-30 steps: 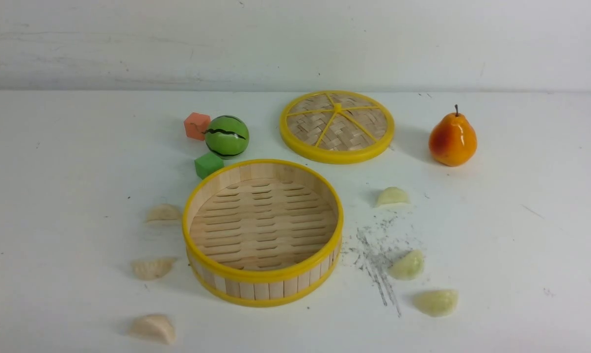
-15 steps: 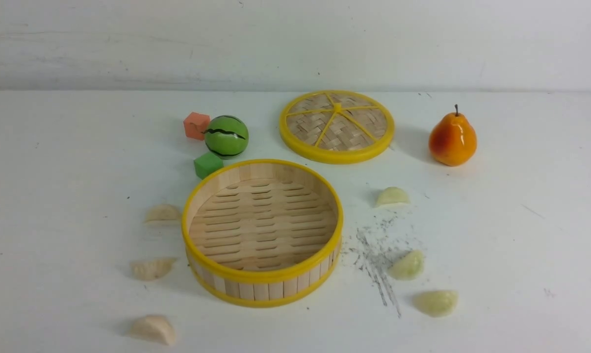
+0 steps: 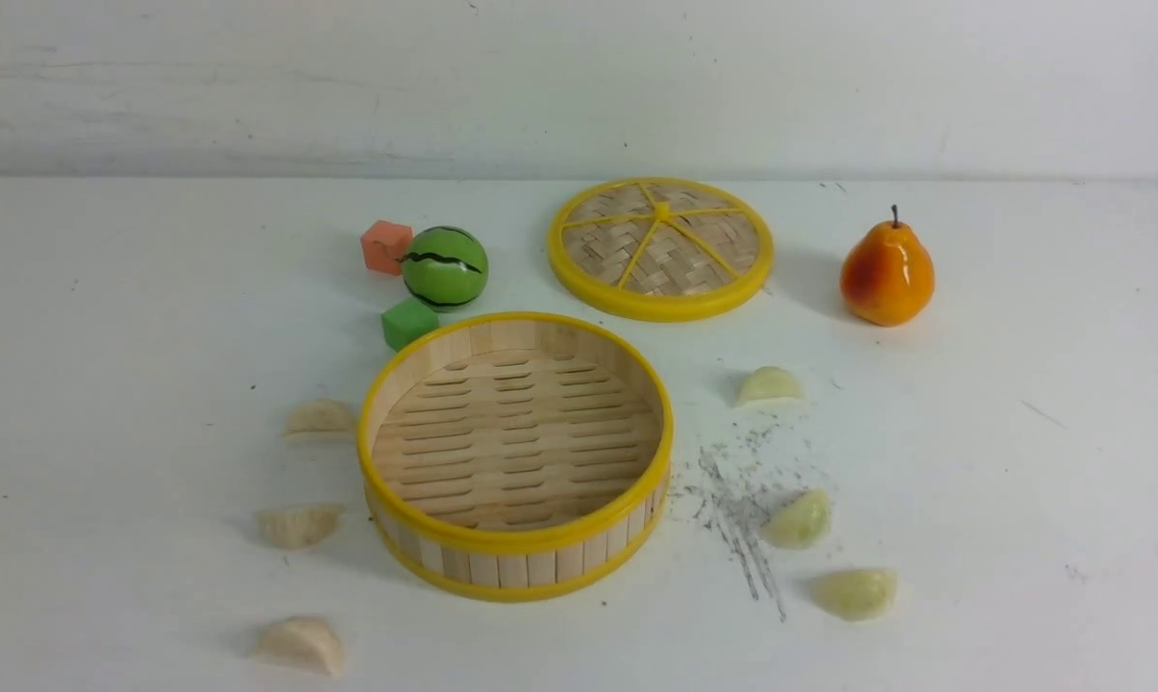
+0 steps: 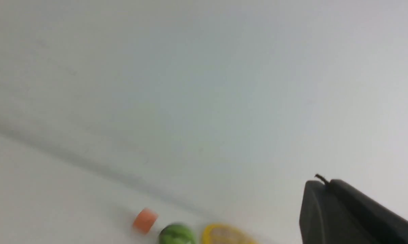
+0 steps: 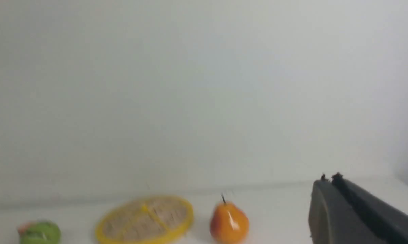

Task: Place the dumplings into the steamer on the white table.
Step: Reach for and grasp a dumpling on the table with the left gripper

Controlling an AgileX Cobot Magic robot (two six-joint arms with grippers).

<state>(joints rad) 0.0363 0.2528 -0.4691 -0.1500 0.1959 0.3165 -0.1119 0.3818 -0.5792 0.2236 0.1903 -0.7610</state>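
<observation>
My left jaws and my right jaws are both pressed shut with nothing between them; each shows only in its own wrist view. In the front view the steamer [image 3: 516, 540] sits lower centre on the white worktop [image 3: 1021, 461], slatted floor showing. Outside it lie 3 cream dumplings [image 3: 319, 419] [image 3: 298, 525] [image 3: 300, 642] in a column to its left and 3 green dumplings [image 3: 769, 384] [image 3: 798, 519] [image 3: 855, 592] to its right. Above it in the frame are the lid [image 3: 660, 248], the pear [image 3: 886, 274] at upper right, and the watermelon ball [image 3: 444, 267] between an orange cube [image 3: 384, 246] and a green cube [image 3: 407, 322].
</observation>
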